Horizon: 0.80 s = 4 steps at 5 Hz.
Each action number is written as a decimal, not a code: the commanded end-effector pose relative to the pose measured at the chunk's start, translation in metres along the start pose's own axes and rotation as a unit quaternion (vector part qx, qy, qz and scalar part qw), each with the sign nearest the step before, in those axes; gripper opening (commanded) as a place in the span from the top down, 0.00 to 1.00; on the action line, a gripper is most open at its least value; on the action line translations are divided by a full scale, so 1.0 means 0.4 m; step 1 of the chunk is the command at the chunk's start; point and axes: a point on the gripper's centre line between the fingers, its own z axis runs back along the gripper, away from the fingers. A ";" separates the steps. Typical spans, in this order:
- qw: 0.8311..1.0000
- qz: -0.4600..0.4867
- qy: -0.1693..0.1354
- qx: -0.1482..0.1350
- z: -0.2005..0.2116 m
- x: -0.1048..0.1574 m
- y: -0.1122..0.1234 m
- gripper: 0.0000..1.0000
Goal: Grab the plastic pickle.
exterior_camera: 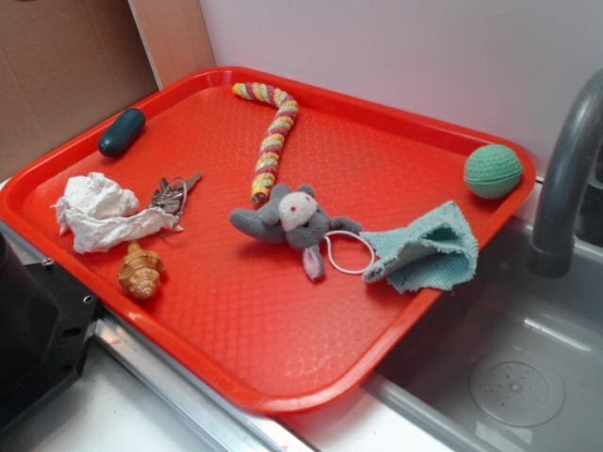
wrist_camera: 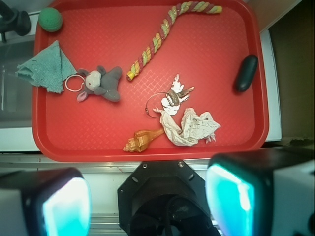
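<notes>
Jaws stand wide open and empty, held off the near rim of the red tray [wrist_camera: 34, 123], so you see everything. Your plastic pickle [wrist_camera: 245, 73] lies alone by one edge, easy to approach.

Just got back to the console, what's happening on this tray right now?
Nothing is being held yet. The pincer is open and hangs back off the near edge of the red tray, looking down on it. The plastic pickle lies untouched by the tray's rim, apart from the keys, crumpled paper and shell. A stuffed mouse, rope toy, cloth and green ball also sit on the tray.
</notes>
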 end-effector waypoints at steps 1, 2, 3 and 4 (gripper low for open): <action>1.000 0.000 0.000 0.000 0.000 0.000 0.000 0.00; 0.995 0.081 0.044 0.039 -0.131 0.111 0.118 0.00; 0.981 0.187 0.028 0.047 -0.240 0.157 0.236 0.00; 0.970 0.235 -0.014 0.056 -0.287 0.164 0.351 0.00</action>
